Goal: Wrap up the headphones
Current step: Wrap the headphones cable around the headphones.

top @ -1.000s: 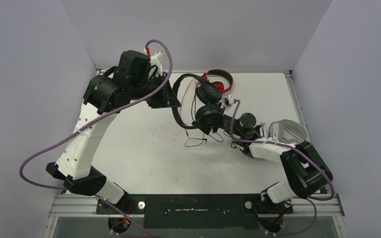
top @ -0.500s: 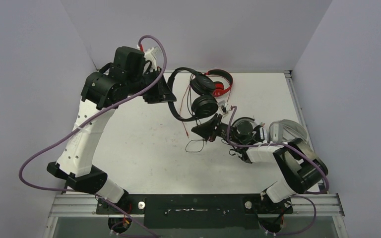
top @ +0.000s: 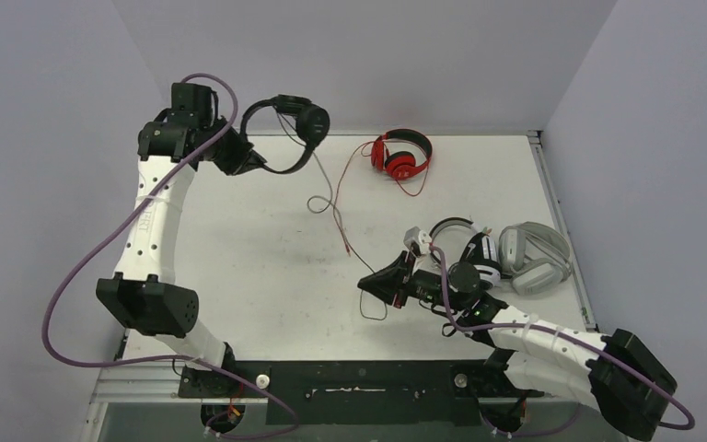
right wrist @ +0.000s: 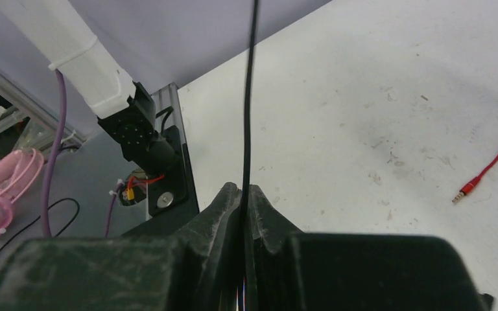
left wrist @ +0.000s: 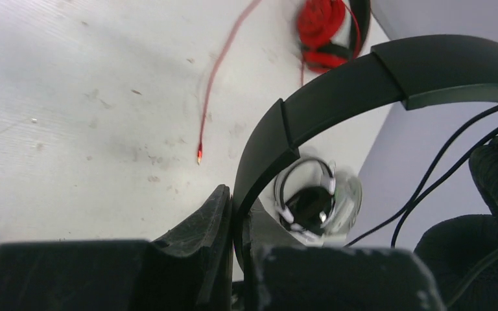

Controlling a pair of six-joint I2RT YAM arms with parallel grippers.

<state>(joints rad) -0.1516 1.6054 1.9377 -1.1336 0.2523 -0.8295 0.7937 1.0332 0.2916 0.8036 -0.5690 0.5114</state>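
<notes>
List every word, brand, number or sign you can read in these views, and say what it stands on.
No text can be read in any view.
The black headphones, red headphones, white-and-black headphones and grey headphones show no legible brand.
Faint marks on the left arm's white link are too small to read.

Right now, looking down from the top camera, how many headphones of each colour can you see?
Black headphones: 1
Red headphones: 1
White-and-black headphones: 1
Light grey headphones: 1
Total: 4
</notes>
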